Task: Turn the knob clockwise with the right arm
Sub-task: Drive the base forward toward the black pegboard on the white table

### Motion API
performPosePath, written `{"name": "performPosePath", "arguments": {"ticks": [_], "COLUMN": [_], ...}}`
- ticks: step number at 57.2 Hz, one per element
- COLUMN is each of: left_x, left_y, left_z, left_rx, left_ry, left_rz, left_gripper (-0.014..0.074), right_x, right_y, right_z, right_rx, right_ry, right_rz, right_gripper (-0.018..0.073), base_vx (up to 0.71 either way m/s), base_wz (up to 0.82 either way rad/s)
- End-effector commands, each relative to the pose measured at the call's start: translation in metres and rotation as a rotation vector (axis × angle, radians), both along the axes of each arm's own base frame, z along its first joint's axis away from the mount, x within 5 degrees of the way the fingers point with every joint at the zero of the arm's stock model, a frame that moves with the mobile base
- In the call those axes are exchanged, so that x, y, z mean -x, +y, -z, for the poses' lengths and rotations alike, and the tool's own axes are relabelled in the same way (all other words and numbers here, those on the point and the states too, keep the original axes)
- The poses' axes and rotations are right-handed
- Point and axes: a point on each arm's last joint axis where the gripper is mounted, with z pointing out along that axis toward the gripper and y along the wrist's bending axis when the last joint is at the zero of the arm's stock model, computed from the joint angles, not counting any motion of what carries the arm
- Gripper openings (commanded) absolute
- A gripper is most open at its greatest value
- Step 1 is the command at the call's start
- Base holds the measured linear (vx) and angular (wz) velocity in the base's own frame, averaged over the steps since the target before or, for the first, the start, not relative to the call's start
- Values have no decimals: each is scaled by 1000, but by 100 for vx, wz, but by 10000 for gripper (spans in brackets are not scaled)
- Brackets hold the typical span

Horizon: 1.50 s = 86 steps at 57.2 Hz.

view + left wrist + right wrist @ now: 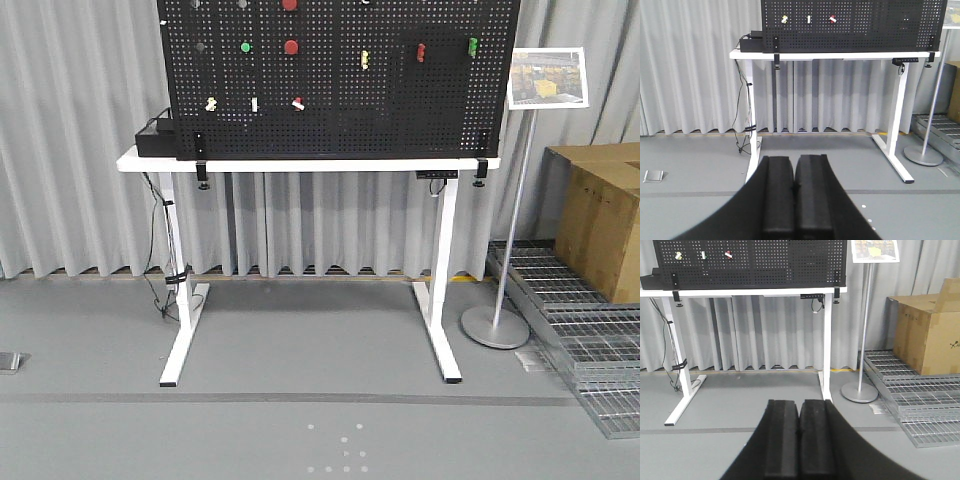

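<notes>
A black pegboard (340,110) stands upright on a white table (300,163) across the grey floor. It carries several small fittings, among them a round red knob (291,47), a green one (245,46) and a yellow piece (365,59). I cannot tell which one the task means. My left gripper (794,159) is shut and empty, low over the floor and far from the board. My right gripper (799,402) is also shut and empty, equally far back. Neither gripper shows in the front view. The wrist views show only the board's lower rows (750,262).
A sign on a metal pole stand (505,250) rises right of the table. A cardboard box (602,215) sits on metal grates (590,340) at the far right. A black box (155,138) and cables (165,260) are at the table's left end. Grey curtains hang behind.
</notes>
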Motion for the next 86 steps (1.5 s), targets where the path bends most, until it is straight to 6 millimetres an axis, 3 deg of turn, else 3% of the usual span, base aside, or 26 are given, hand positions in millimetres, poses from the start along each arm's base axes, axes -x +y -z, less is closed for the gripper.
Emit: {"name": "performPosePath", "arguments": {"ticks": [1, 86], "left_x": [0, 0], "left_y": [0, 0], "left_z": [-5, -5], "left_rx": [11, 11], "left_ry": [-84, -84], "left_rz": [0, 0], "left_gripper": [-6, -6], "right_x": [1, 1], "right_y": [0, 0], "right_z": [-6, -6], "right_rx": [20, 20], "right_ry": [-87, -87], "right_rz": [5, 4], "right_gripper": [-4, -4], "base_vx": [0, 7], "base_wz": [0, 1]}}
